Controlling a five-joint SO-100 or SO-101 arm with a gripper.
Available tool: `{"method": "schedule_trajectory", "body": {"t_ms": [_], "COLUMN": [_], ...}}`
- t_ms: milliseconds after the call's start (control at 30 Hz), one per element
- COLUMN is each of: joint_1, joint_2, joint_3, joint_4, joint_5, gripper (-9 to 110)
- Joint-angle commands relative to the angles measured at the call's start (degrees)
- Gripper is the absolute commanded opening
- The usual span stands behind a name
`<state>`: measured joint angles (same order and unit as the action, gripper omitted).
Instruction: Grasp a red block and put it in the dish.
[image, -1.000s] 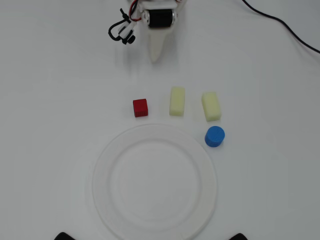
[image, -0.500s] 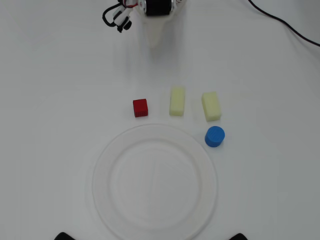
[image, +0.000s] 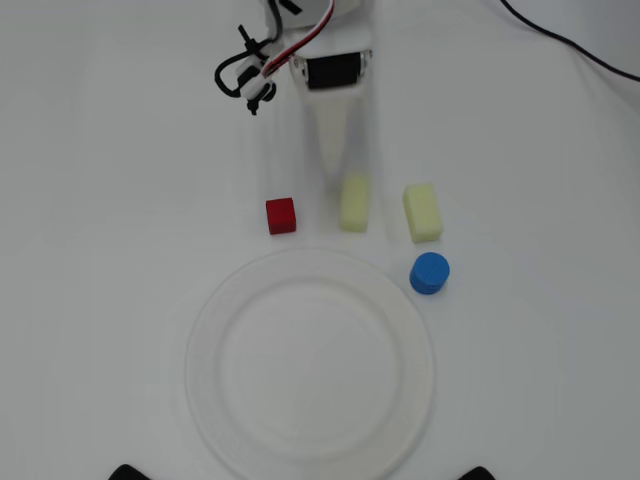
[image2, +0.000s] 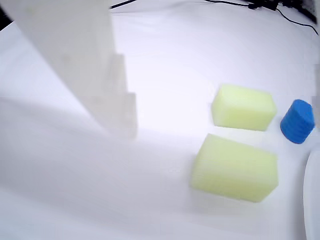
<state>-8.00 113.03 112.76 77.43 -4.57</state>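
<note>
In the overhead view the small red block (image: 281, 215) rests on the white table just above the dish (image: 205, 330), a big round white plate. My white gripper (image: 340, 182) reaches down from the top, motion-blurred, with its tip over the upper end of the left pale yellow block (image: 354, 208), right of the red block. The wrist view holds one white finger (image2: 75, 60) at upper left with nothing beside its tip, so the jaws stand open and empty. That view does not show the red block; only a sliver of the dish (image2: 316, 200) shows there.
Two pale yellow oblong blocks lie right of the red block; the second (image: 422, 211) is farther right. A blue cylinder (image: 429, 272) stands by the dish's upper right rim. A black cable (image: 570, 45) runs across the top right corner.
The gripper has swung down from the top edge toward the blocks, its tip now at the left yellow block. The blocks, cylinder and dish have not moved.
</note>
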Motion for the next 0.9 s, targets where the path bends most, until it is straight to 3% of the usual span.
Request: {"method": "schedule_trajectory", "body": {"t_ms": [0, 367, 867], "joint_1": [1.49, 9.05, 9.93], "joint_2": [-5.54, -17.49, -28.21], "joint_3": [-5.19, -5.36, -12.13], "joint_4": [-0.62, -9.58, -13.01], "joint_5": [0.09, -3.87, -3.52], "gripper": [34, 32, 30]}}
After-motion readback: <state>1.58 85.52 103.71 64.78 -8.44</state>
